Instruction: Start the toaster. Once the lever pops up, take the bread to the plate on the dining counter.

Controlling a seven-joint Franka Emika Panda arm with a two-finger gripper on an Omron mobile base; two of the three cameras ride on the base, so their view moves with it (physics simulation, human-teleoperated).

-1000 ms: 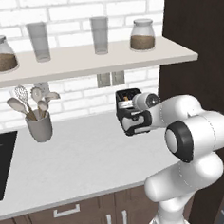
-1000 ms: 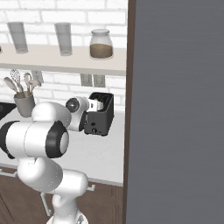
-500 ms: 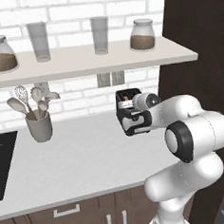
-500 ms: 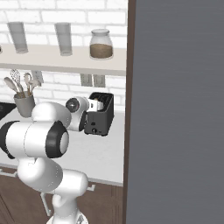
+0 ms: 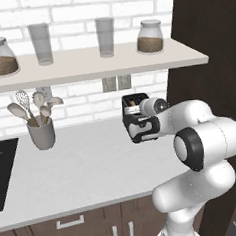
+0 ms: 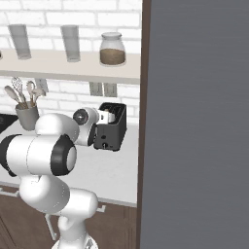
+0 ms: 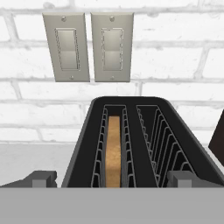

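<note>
With jaws spread wide, the gripper (image 7: 112,180) is hovering at the toaster (image 7: 140,144), bread (image 7: 113,151) sitting in its left slot, so waiting for it to pop up seems next.

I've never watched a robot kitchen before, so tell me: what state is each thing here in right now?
Toaster: upright on the counter, two slots open on top.
Bread: standing on edge in the left slot; the right slot is bare.
Gripper: open, one fingertip at each side of the bread's slot.
Wall switches: two, position unclear.
Utensil holder: upright, full.
</note>
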